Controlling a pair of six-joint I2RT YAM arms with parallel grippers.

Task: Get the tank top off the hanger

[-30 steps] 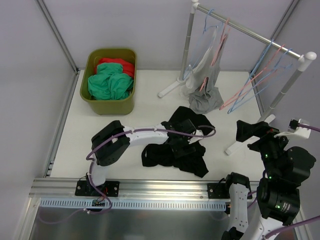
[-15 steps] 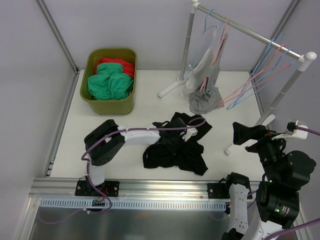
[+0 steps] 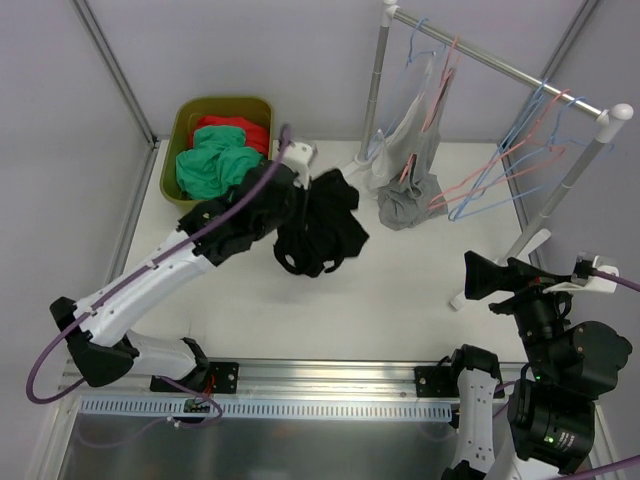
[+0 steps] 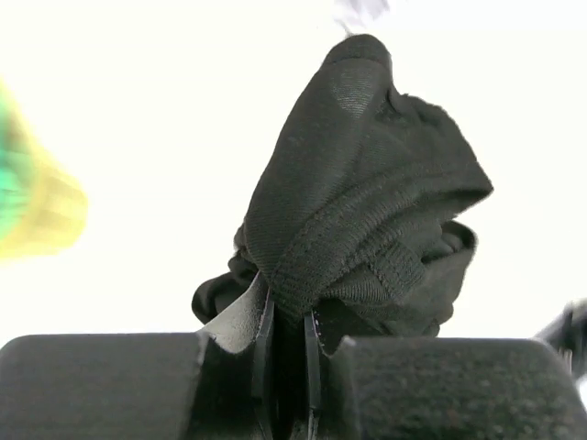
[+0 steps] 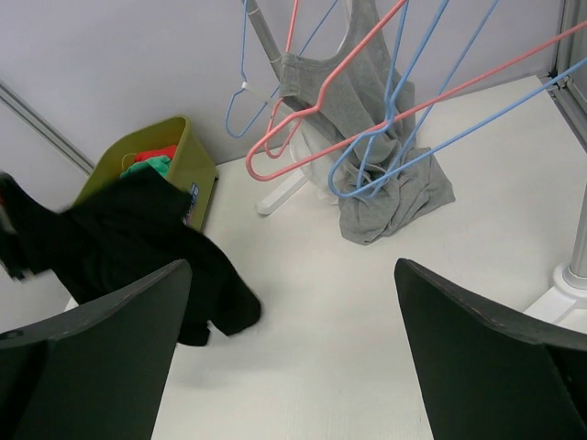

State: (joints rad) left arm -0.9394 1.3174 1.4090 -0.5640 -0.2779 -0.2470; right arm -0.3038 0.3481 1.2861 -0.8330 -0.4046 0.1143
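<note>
Tank top (image 3: 408,200), grey, hangs from pink hanger (image 5: 316,115) on rack (image 3: 500,68), hem bunched on table (image 3: 380,300). Bin (image 3: 172,165) holds green and red clothes (image 3: 205,165). Left gripper (image 4: 286,339) pinches black garment (image 3: 322,225) above table, beside bin. Right gripper (image 5: 293,339) wide, holding nothing.

- The left arm (image 3: 150,285) reaches from its base toward the far left of the table, with its elbow low by the near edge.
- The left gripper (image 4: 286,321) is lifted off the table, its jaws pinched nearly together on a black cloth (image 4: 358,183) that hangs from it.
- The right arm (image 3: 560,340) is folded close above its base.
- The right gripper (image 5: 289,348) faces out over the table, jaws spread wide.
</note>
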